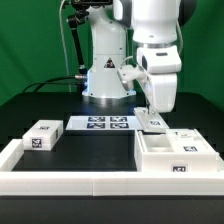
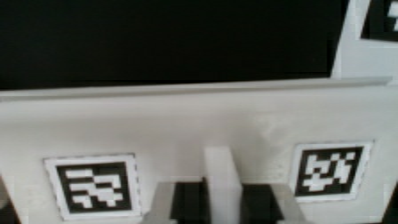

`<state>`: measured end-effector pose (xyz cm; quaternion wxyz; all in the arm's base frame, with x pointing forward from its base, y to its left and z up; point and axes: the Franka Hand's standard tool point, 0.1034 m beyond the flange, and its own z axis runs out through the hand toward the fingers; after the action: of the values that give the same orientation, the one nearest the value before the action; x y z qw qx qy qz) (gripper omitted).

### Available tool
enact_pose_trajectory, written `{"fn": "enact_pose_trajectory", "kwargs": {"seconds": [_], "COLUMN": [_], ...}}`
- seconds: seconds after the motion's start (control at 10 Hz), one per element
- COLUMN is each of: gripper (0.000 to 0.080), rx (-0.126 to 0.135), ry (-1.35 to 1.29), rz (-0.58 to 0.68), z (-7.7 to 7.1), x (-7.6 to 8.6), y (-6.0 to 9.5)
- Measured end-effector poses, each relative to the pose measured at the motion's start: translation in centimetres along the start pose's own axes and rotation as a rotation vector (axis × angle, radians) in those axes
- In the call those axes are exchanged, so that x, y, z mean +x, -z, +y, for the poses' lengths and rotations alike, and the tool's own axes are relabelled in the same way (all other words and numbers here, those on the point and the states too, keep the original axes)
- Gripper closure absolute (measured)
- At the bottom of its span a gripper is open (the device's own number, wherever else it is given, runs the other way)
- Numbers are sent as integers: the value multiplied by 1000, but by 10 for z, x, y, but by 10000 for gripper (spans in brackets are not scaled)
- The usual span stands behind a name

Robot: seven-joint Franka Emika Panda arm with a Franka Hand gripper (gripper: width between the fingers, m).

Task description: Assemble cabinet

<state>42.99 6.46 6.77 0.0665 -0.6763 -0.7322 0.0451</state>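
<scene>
So, counting the white cabinet bits in the exterior view, I'm getting four. The big open box (image 1: 160, 157) is sitting at the exterior view's lower right. A small block (image 1: 42, 136) is lying by itself at the middle left. A flat piece (image 1: 188, 135) is lying on top of the box near the right edge, and a narrow piece (image 1: 153, 122) is sitting right under the gripper (image 1: 150, 111), just behind the box's back left corner.

There's one arm (image 1: 158, 45) hanging over that spot from the upper right, with its base (image 1: 105, 75) standing in the upper middle. One marker board (image 1: 78, 124), showing four tags, is lying mid-frame between the block and the narrow piece, just beside the latter. One low rail (image 1: 90, 185) is running along the bottom and up the left side of the black table (image 1: 30, 108).

As for what's in the way, the gripper is covering a small part of the narrow piece in the exterior view, and the box is crowding it from the front.

In the wrist view the narrow piece (image 2: 196, 125) is filling most of the frame. I'm counting two tags on it (image 2: 93, 185) (image 2: 329, 168). The two dark fingers (image 2: 185, 207) are pinching in narrow on a thin rib (image 2: 222, 170) sticking up between those tags. I can't tell whether the piece is lifting off the table.
</scene>
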Motion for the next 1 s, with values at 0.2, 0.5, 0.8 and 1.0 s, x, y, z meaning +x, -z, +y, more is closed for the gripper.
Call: {"fn": "enact_pose_trajectory", "kwargs": {"seconds": [0.2, 0.5, 0.8, 1.0], "gripper": [731, 731, 731, 731], "rx": [9, 0, -23, -61], "ry": [-13, -14, -19, -32], "rz": [-5, -1, 2, 3], "z": [16, 16, 17, 23], "x": [-7, -6, -9, -16], "y": [14, 11, 11, 15]}}
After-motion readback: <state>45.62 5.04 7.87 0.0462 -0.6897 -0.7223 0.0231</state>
